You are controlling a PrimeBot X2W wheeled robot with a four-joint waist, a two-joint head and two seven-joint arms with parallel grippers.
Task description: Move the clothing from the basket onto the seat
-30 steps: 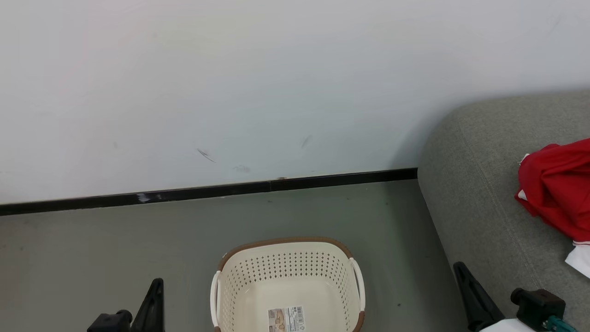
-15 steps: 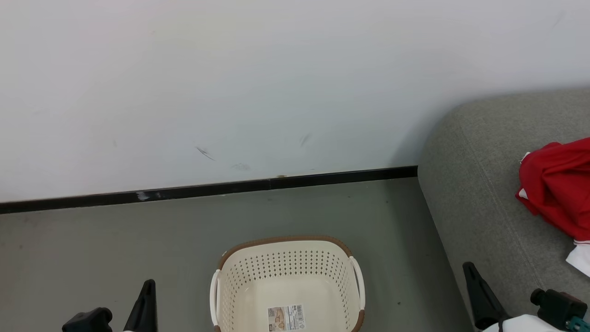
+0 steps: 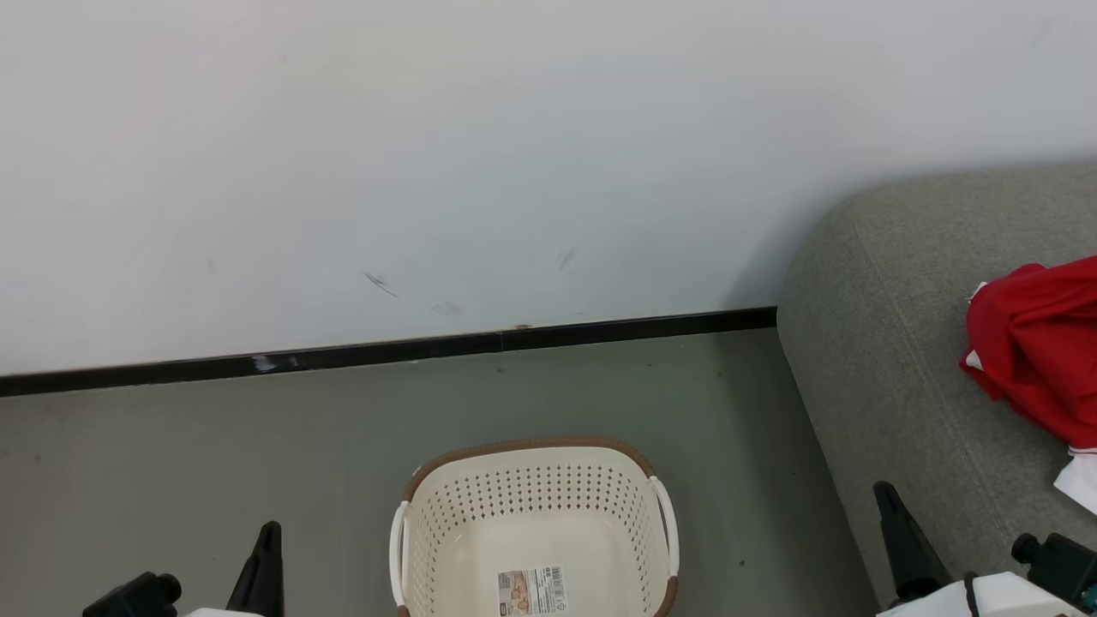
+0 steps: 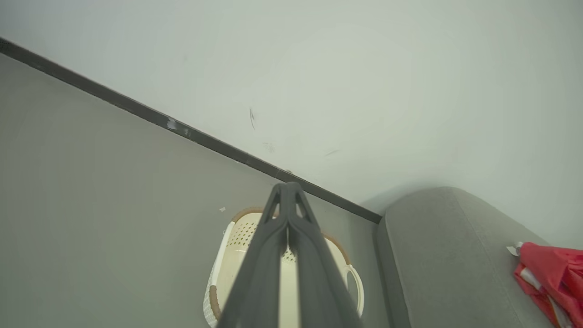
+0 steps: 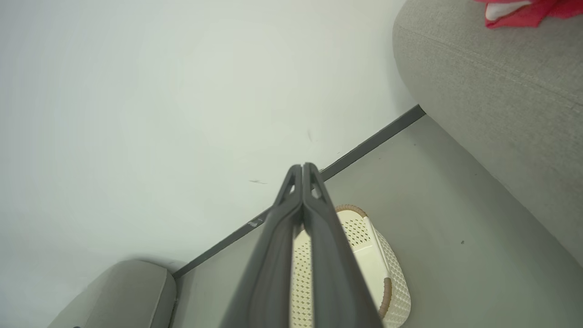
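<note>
Looking down from the head camera, you find the cream perforated plastic laundry basket with its brown woven-look rim (image 3: 531,448) standing on the grey floor (image 3: 214,480) between your two arms. Nothing lies in it but the printed label (image 3: 532,591) on its bottom. The bright red soft clothing with white panels (image 3: 1033,343) lies bunched on top of the large grey fabric seat cushion (image 3: 883,343). It is to the right of the basket and well apart from it, which is where the task wants it. The heap runs off the frame's edge, so you cannot be sure it holds both garments, though the bare basket suggests it does. It looks crumpled and folded over itself, with a white hem at its lower end and a small white tag at its upper left corner. Your left gripper (image 4: 286,187) has its two dark fingers pressed together on nothing, and the right gripper (image 5: 303,167) likewise. Both hang low on either side of the basket, clear of cloth and rim, as suits arms with nothing left to carry.
</note>
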